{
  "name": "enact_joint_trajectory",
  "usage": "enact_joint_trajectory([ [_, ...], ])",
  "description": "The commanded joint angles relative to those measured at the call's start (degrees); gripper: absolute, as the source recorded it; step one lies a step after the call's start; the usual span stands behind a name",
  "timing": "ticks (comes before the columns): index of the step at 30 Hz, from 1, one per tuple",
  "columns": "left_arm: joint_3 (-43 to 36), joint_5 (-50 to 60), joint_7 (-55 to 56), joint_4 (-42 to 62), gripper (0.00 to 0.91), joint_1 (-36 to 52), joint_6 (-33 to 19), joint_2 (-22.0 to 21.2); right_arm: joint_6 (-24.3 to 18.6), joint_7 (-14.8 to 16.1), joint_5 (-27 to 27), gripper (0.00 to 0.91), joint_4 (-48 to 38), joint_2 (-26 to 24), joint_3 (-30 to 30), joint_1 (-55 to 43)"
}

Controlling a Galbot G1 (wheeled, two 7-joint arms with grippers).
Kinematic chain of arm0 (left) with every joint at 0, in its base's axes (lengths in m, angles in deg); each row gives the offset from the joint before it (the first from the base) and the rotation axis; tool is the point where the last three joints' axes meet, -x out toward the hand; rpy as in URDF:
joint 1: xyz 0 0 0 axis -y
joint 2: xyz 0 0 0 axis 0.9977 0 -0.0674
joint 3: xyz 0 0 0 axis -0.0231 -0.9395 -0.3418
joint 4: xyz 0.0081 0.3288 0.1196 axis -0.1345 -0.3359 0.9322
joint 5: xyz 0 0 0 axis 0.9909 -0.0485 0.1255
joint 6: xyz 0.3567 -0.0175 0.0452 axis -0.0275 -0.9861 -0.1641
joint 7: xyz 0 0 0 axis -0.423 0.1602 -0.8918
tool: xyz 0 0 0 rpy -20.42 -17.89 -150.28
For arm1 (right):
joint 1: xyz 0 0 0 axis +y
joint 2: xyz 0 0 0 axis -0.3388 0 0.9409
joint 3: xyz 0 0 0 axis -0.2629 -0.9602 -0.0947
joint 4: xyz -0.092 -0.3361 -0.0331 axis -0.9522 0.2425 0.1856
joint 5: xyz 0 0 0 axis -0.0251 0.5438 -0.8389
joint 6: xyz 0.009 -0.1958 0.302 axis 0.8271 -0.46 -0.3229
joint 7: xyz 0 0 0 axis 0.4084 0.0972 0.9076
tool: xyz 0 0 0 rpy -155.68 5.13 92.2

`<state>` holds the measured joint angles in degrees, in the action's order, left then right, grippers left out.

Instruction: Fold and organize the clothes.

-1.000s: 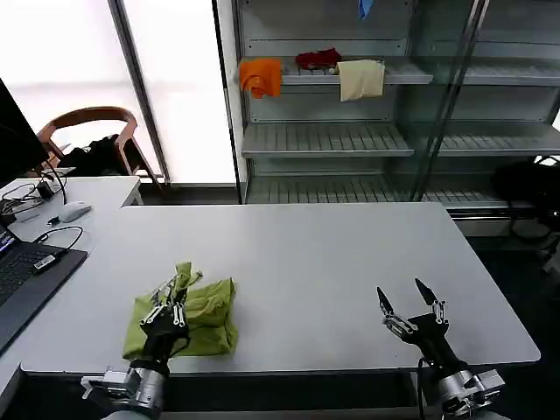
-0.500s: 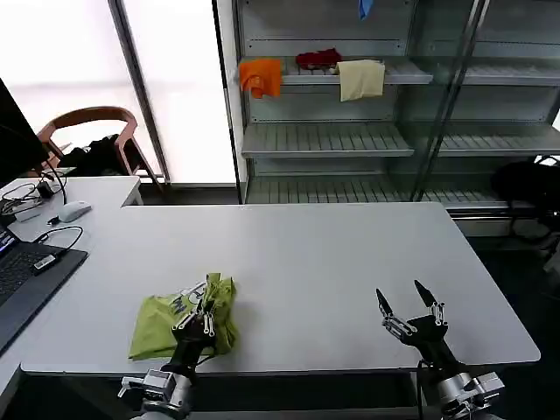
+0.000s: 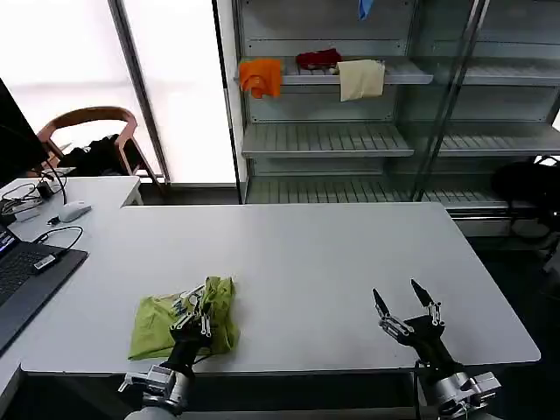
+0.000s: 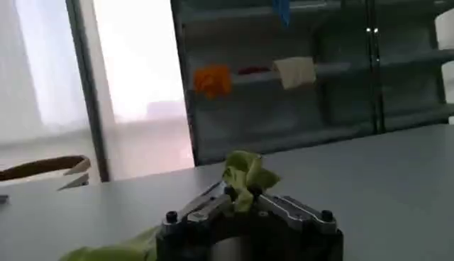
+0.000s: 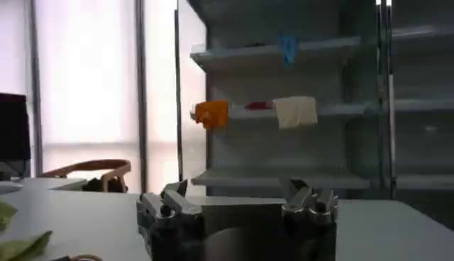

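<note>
At the near edge of a white table (image 3: 315, 262), my left gripper (image 3: 198, 308) is clamped on a bunched ridge of the lime yellow-green T-shirt (image 3: 162, 322), its fingers pinched together with a tuft of fabric poking up between them, as my left wrist view shows (image 4: 247, 172). The shirt lies folded into a compact bundle toward my left side of the table, close to the front edge, not yet quite flat or squared. My right gripper (image 3: 404, 308) hovers above the table's front edge on my right, well apart from the shirt, its two fingers spread wide and holding nothing.

By my reading, the job is at a late stage: the garment is mostly folded, with fairly straight edges and a nearly rectangular shape. What remains appears to be little of it — laying down the last fold and letting the shirt go. On the shelving behind the table, an orange cloth (image 3: 260, 76), a dark red cloth (image 3: 317, 59) and a cream cloth (image 3: 360, 79) sit apart from this work.
</note>
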<state>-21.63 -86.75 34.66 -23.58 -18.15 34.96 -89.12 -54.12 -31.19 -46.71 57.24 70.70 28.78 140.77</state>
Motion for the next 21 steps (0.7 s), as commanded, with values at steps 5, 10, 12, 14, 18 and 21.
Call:
enact_joint_trajectory([
  [5, -2.7, 6.6, 2.2, -1.3, 0.907, 1.6, 2.2, 0.5, 0.0, -0.1, 0.3, 0.907, -0.2, 0.1, -0.3, -0.2],
  [10, -5.7, 9.1, 2.6, -5.1, 0.907, 0.7, 2.4, 0.8, 0.0, -0.1, 0.7, 0.907, -0.3, 0.2, -0.6, -0.4],
  [12, -7.1, 9.8, 2.3, -6.5, 0.907, 0.2, 2.0, 0.6, 0.0, -0.1, 0.7, 0.907, -0.2, 0.2, -0.5, -0.5],
  [14, -8.5, 10.7, 2.3, -7.5, 0.907, -0.3, 1.7, 0.1, 0.1, -0.1, 0.7, 0.907, -0.1, 0.2, -0.5, -0.5],
  [18, -11.5, 12.7, 3.2, -8.4, 0.907, -0.8, 1.7, -0.2, 0.2, -0.2, 0.7, 0.907, 0.0, 0.3, -0.5, -0.5],
  [21, -12.4, 12.6, 4.6, -9.5, 0.907, -0.4, 1.9, -0.2, 0.2, -0.2, 0.8, 0.907, 0.1, 0.4, -0.6, -0.5],
])
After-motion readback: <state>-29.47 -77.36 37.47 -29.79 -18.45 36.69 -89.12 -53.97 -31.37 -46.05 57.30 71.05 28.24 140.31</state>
